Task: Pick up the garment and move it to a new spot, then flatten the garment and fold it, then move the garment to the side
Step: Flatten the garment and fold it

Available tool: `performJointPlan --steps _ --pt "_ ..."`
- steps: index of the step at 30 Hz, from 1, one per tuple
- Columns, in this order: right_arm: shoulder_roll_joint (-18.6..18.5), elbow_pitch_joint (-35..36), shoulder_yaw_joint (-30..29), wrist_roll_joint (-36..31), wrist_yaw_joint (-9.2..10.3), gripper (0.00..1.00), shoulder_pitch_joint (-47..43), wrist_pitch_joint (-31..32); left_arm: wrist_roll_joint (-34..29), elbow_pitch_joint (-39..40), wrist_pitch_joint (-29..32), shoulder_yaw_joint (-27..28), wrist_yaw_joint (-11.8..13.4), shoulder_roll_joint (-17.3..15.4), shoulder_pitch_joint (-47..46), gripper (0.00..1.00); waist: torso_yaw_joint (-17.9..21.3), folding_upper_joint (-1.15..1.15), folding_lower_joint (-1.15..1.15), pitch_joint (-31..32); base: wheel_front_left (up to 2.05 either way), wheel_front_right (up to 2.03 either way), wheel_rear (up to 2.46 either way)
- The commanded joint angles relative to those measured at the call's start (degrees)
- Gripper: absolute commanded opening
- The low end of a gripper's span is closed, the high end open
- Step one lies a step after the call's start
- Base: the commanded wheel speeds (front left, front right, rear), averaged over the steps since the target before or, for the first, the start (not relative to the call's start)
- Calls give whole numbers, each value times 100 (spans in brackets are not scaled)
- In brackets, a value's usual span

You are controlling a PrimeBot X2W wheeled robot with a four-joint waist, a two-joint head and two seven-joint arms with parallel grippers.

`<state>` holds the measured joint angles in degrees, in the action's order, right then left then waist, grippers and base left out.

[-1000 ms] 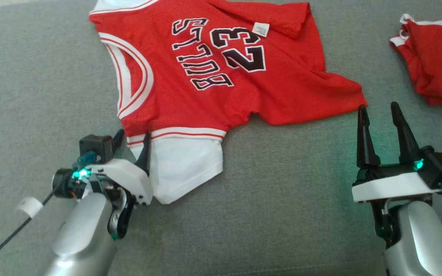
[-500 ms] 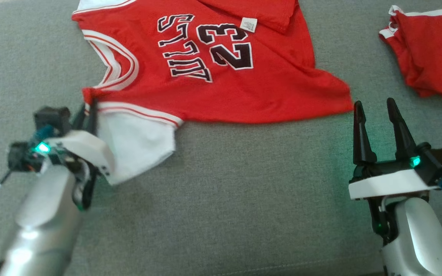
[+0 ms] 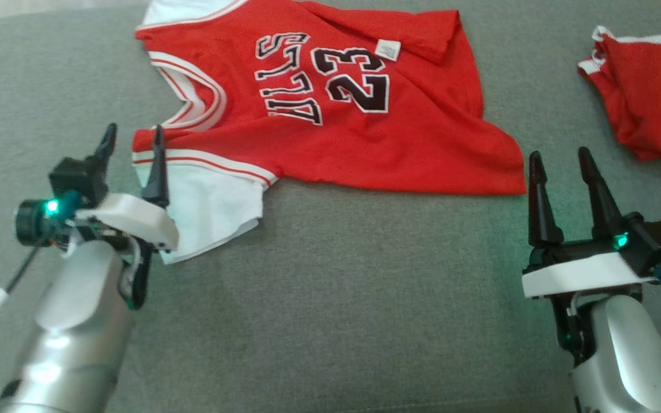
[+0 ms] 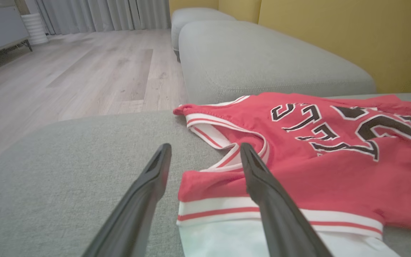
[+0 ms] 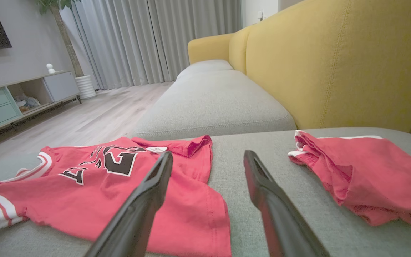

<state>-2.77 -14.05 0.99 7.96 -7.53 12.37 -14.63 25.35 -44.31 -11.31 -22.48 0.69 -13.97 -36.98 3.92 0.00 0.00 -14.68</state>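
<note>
A red jersey, the garment, lies on the grey sofa cushion, printed "23" and with a white sleeve at its near left corner. Part of its lettering is folded under by the armhole. My left gripper is open, its fingers straddling the garment's red shoulder corner; in the left wrist view that gripper has the right finger over the cloth and the left one over bare cushion. My right gripper is open just right of the garment's hem corner, with nothing between the fingers.
A second red piece of clothing lies crumpled at the far right of the cushion. The yellow sofa back rises behind. Another grey cushion continues beyond the garment, with wooden floor beyond the seat edge.
My left gripper shut on the garment's shoulder, dragged it left so the chest folded over, then opened and let go. The right gripper stayed put. The head camera shifted slightly.
</note>
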Motion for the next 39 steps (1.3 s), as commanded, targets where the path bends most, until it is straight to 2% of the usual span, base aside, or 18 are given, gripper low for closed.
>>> performJointPlan --steps 1,7,12,20,24,30,39 --pt "-10 174 80 -45 4 100 89 -37 -51 198 -107 148 72 -142 -45 100 -100 0 0 98 0 0 0" --pt "-10 198 -54 -51 4 100 -48 -37 -48 895 -337 202 179 69 506 100 -436 0 0 389 0 0 0" --pt "-10 163 -105 -64 4 100 -198 -37 -136 1651 -364 243 374 199 1155 100 -677 0 0 596 0 0 0" --pt "-10 100 -65 -32 4 100 -333 -37 -177 2388 -367 325 570 314 1921 100 -780 0 0 703 0 0 0" --pt "-10 130 5 -24 4 100 -286 -37 -175 2397 -243 270 517 253 1877 100 -715 0 0 617 0 0 0" --pt "-10 199 44 -45 4 100 -193 -37 -91 1971 481 67 322 193 1617 100 -525 0 0 343 0 0 0" --pt "-10 243 30 -11 4 100 -111 -37 -109 954 1217 51 626 129 1265 100 -251 0 0 47 0 0 0"
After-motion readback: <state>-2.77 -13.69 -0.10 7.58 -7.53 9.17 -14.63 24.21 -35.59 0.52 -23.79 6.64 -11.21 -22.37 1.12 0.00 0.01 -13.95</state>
